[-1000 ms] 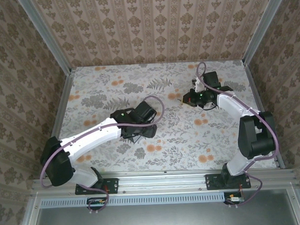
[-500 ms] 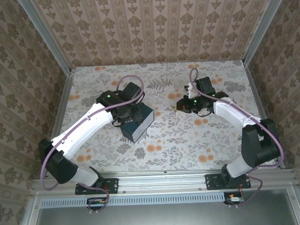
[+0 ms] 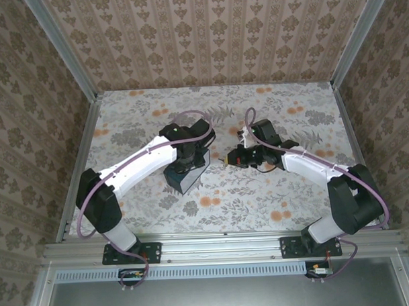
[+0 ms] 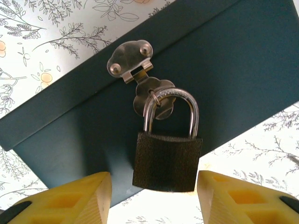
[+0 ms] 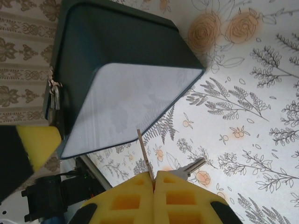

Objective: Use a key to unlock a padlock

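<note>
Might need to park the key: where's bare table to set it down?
Bare table lies between the blue box and the front rail, and in the strip along the back wall. Crowded at centre: the left gripper straddles the padlock on the box, and the right gripper holds the key close by.

Your overhead camera looks down from above and behind; both wrist cameras sit close, sharing the dark blue box (image 3: 185, 178) with it.

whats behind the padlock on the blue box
A silver hasp hangs behind the padlock, flat on the dark blue box front. The patch of box wall directly behind the lock body is covered.
</note>
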### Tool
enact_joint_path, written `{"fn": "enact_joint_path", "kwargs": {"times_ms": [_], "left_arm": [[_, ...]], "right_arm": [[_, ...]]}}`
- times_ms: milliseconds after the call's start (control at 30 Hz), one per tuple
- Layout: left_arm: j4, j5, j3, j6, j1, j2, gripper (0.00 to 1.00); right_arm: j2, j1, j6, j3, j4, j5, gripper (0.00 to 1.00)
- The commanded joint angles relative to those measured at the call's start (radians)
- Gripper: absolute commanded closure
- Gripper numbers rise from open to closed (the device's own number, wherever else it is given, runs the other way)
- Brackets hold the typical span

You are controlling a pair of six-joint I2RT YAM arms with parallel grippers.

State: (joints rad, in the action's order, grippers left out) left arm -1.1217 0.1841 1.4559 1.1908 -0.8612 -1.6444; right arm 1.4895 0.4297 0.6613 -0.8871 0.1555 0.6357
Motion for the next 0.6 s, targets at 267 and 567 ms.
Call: {"fn": "enact_joint_path", "kwargs": {"times_ms": [267, 567], "left_arm": [[0.028, -0.053, -0.009, -0.027, 0.063, -0.006, 0.55], [0.104, -0.182, -0.037, -0.013, 0.085, 0.015, 0.52]], "right_arm": [[-0.037, 0.071, 0.090, 0.046, -0.107, 0.052, 1.00], [-0.064, 0.103, 0.177, 0.076, -0.165, 0.058, 1.00]]}}
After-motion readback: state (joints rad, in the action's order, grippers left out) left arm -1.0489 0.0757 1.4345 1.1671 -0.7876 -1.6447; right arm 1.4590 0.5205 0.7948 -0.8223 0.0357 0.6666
